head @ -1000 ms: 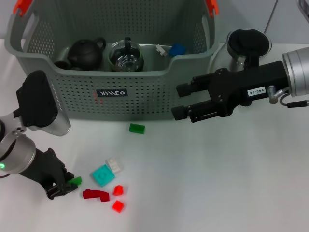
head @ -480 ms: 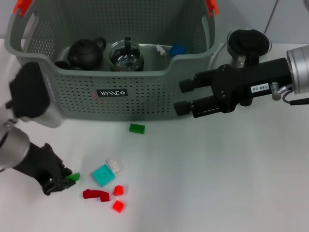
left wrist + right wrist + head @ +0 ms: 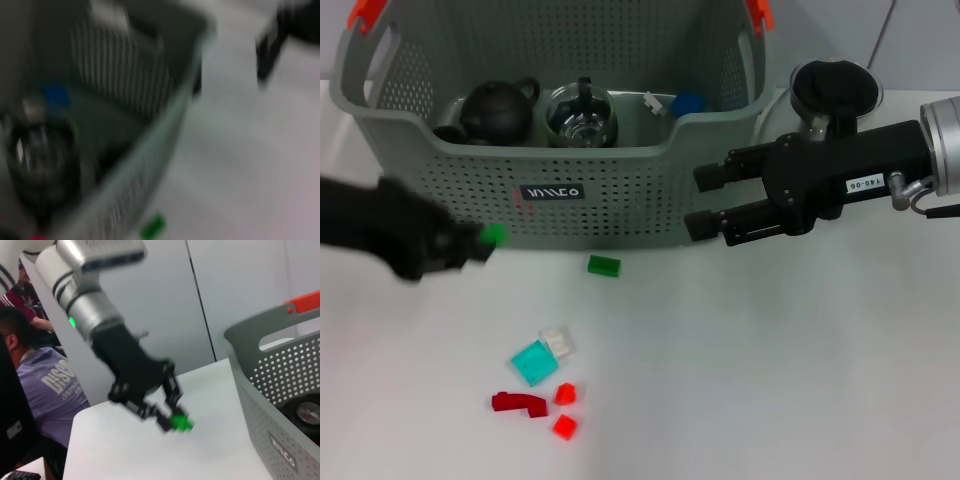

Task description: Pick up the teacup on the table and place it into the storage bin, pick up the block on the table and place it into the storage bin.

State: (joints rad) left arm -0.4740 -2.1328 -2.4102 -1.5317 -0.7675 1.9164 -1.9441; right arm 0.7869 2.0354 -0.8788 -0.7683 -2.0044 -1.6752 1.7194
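The grey perforated storage bin [image 3: 620, 190] stands at the back of the white table. My left gripper [image 3: 478, 244] is shut on a small green block [image 3: 493, 235] and holds it in the air in front of the bin's left front wall. The right wrist view shows the same gripper [image 3: 171, 419] clamping the green block [image 3: 181, 423] beside the bin [image 3: 280, 390]. My right gripper [image 3: 698, 204] is open and empty at the bin's right front corner. A small dark cup [image 3: 446, 131] lies inside the bin next to a dark teapot [image 3: 497, 110].
The bin also holds a glass pitcher [image 3: 580, 116] and a blue block [image 3: 687, 102]. Loose blocks lie on the table: green [image 3: 603, 265], teal [image 3: 532, 362], white [image 3: 557, 341], dark red [image 3: 518, 403], two red [image 3: 564, 427]. A black round object [image 3: 835, 85] stands behind my right arm.
My left gripper has risen from the table's front left with the green block, moving up toward the bin's front wall. My right gripper has barely shifted.
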